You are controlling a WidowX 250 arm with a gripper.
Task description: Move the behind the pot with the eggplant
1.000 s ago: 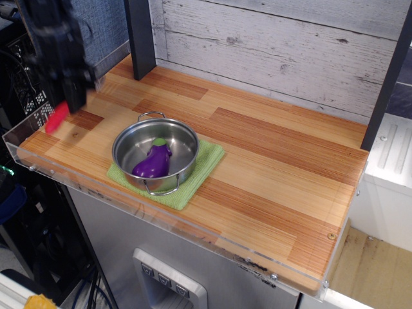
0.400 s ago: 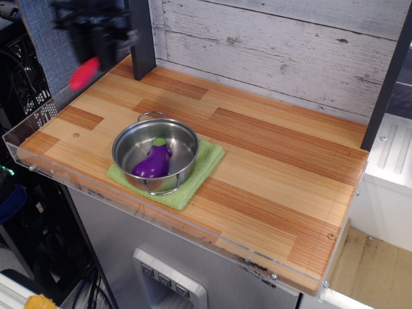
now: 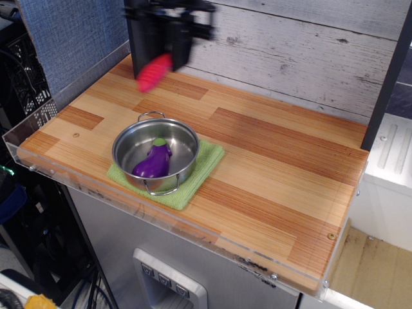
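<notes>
The steel pot [image 3: 183, 139] with two wire handles sits on a green cloth [image 3: 207, 162] at the front left of the wooden table. The purple eggplant [image 3: 153, 161] with a green cap lies inside the pot. My gripper [image 3: 161, 61], blurred by motion, hangs above the table's back left, behind the pot. It holds a small red object [image 3: 154, 73] that hangs below it, clear of the table. The fingers themselves are blurred but can be made out.
A dark post [image 3: 140, 45] stands at the back left, right beside the gripper. A white plank wall [image 3: 290, 51] runs along the back. A clear plastic rim [image 3: 58, 170] edges the table's front and left. A dark post [image 3: 386, 84] stands at the right.
The gripper has swung with the red object from the table's left edge up and to the right, to behind the pot. Pot and eggplant have not moved.
</notes>
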